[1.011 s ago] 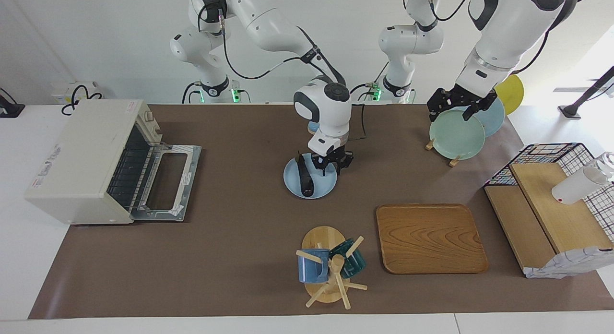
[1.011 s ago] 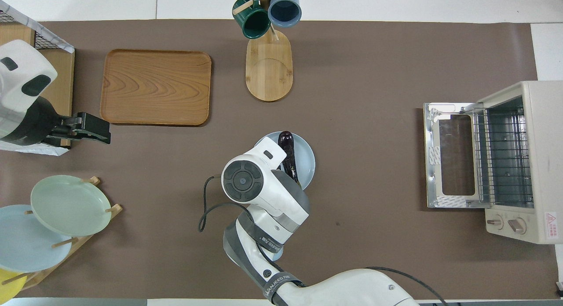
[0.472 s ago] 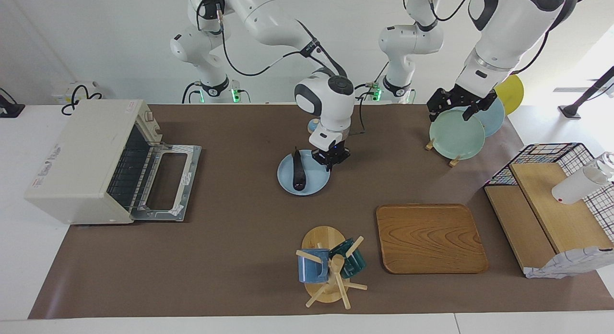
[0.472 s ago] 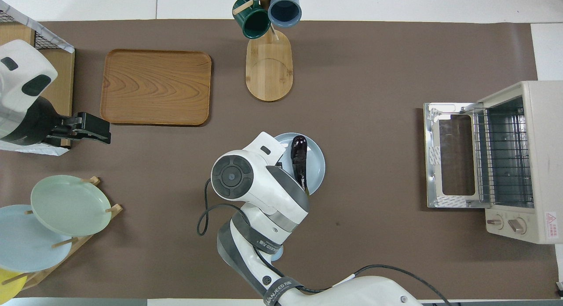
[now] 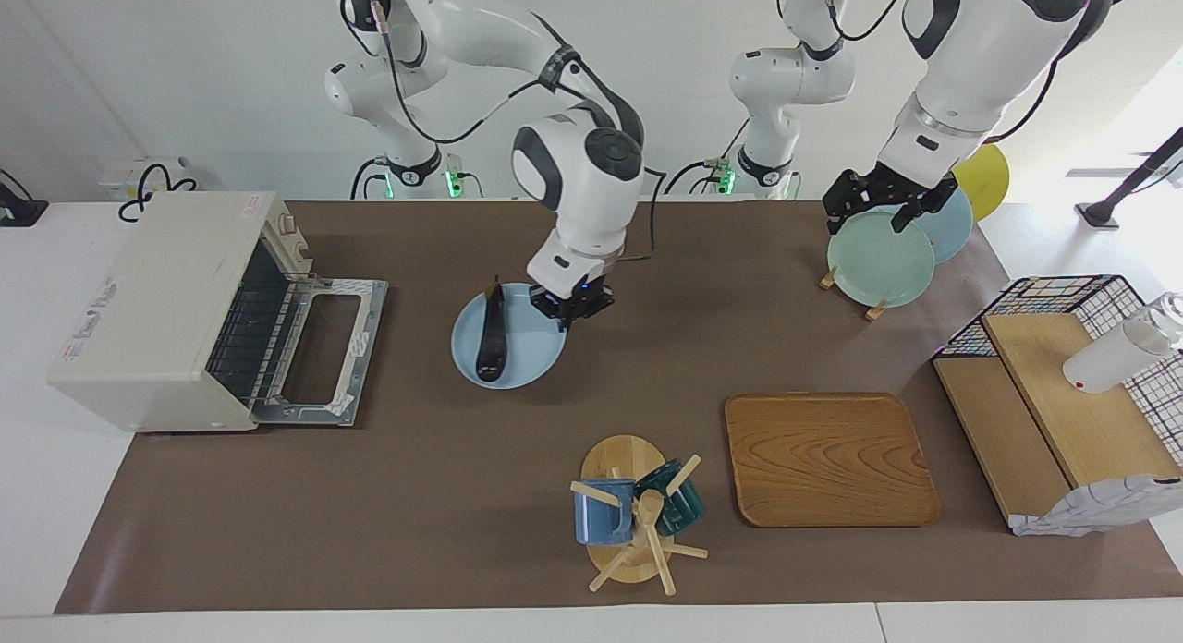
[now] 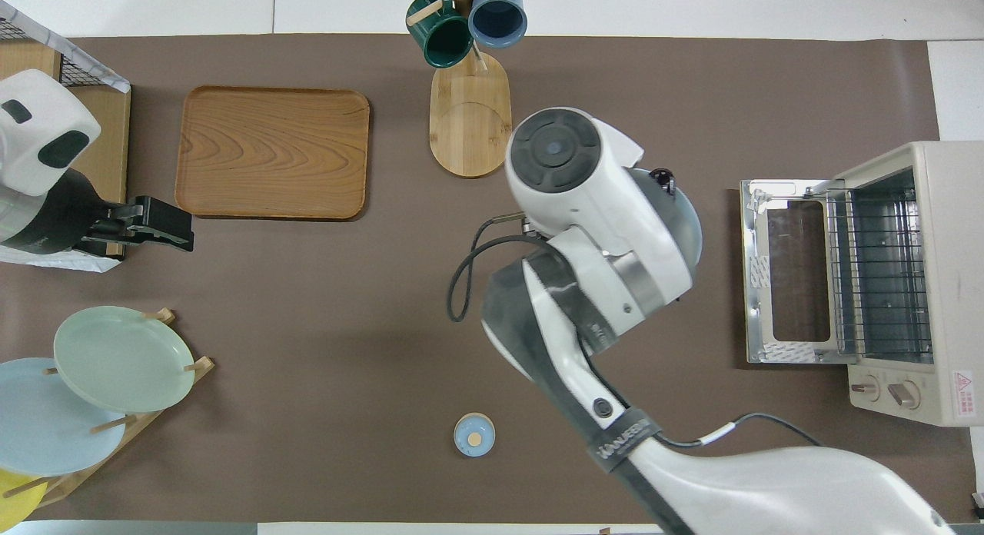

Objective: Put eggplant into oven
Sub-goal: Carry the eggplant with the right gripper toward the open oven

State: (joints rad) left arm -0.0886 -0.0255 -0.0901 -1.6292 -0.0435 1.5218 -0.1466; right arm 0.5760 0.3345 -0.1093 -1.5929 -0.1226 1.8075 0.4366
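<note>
The dark eggplant (image 5: pixel 490 333) lies on a light blue plate (image 5: pixel 518 361). My right gripper (image 5: pixel 571 309) is shut on that plate's rim and holds it in the air over the table's middle, toward the oven. The cream oven (image 5: pixel 157 297) stands at the right arm's end with its door (image 5: pixel 319 347) folded down open and the wire rack showing. In the overhead view my right arm covers most of the plate (image 6: pixel 692 224); only the eggplant's tip (image 6: pixel 661 175) shows, close to the oven's door (image 6: pixel 792 270). My left gripper (image 5: pixel 878 207) waits over the table between the plate rack and the wooden tray.
A mug tree (image 5: pixel 633 523) with two mugs and a wooden tray (image 5: pixel 827 458) lie farther from the robots. A rack of plates (image 5: pixel 883 255) and a wire basket with wooden shelves (image 5: pixel 1063 394) stand at the left arm's end. A small blue lid (image 6: pixel 474 433) lies near the robots.
My right gripper has lifted the plate with the eggplant off the table and carried it toward the oven. The left arm has not moved.
</note>
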